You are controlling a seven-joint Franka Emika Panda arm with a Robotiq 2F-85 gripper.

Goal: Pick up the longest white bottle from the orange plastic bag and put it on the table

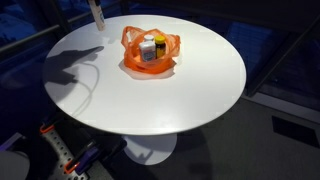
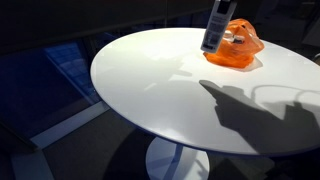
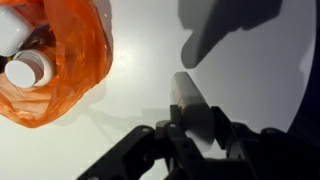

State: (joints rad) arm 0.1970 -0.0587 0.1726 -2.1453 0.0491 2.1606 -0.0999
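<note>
- The longest white bottle [image 3: 188, 98], a slim white plastic container with print on it, is clamped between the two dark fingers [image 3: 165, 135] of the gripper [image 3: 190, 132]. The jaws are closed on its sides, and its free end points down at the table top.
- In both exterior views the bottle [image 1: 97, 12] hangs roughly upright with its upper part in the gripper [image 2: 222, 10]. It seems to be clear of the surface, as its shadow [image 2: 250, 105] falls well apart from it.
- The bottle is out of the small crinkled translucent orange plastic bag [image 3: 55, 75], which lies on the table near the gripper, at the upper left of the wrist view.
- Two round white bottle tops [image 3: 28, 68] show inside the bag. In an exterior view a yellow-labelled bottle [image 1: 149, 54] also stands in it.
- The large round white table [image 1: 200, 85] is smooth and rests on a single white pedestal base [image 2: 175, 160].
- The room around it is dim, with a dark grey floor [image 2: 60, 75].
</note>
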